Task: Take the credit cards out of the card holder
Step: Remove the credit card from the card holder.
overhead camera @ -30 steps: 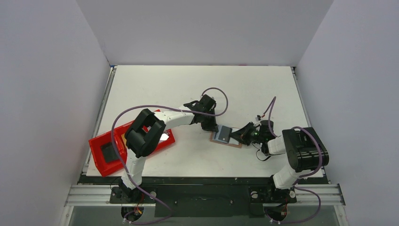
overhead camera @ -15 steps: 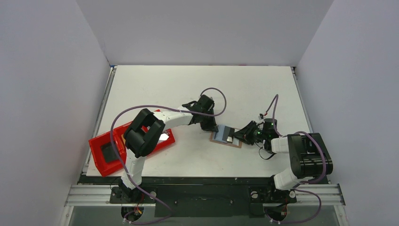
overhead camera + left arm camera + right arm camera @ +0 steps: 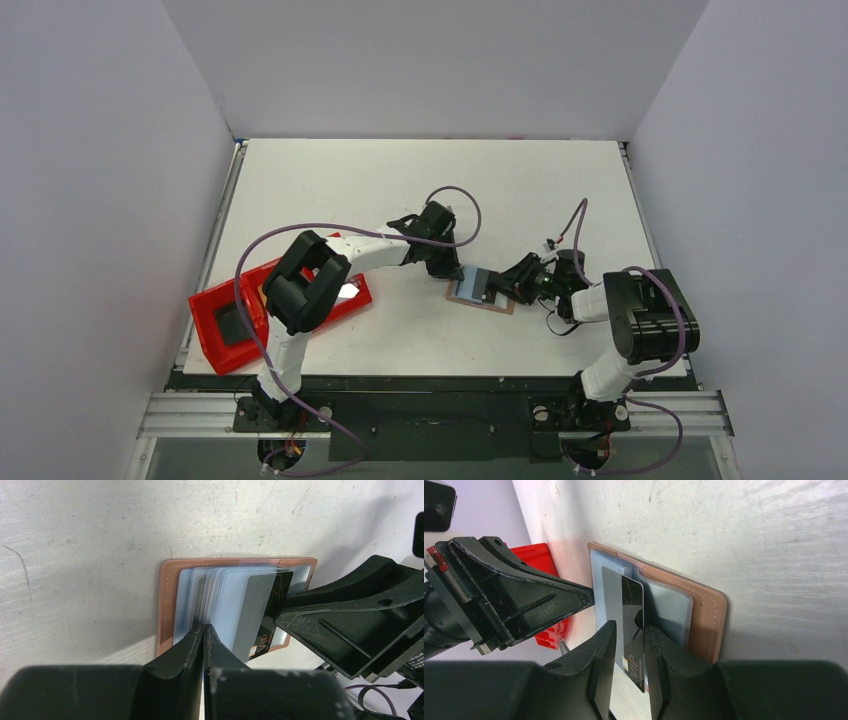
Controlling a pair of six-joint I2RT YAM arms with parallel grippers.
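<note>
I see card holder lying open on counter, between the arms. Left jaws clenched, tips on its pale sleeves. Right jaws slightly parted, straddling dark VIP card sticking out of its sleeve.

Your tan stitched-leather card holder looked matt; the dark rectangular plastic card was glossy, the white tabletop scuffed.

Left gripper and right gripper crowd the card holder from both sides, tips nearly meeting; open table behind, red tray blocking near-left.
</note>
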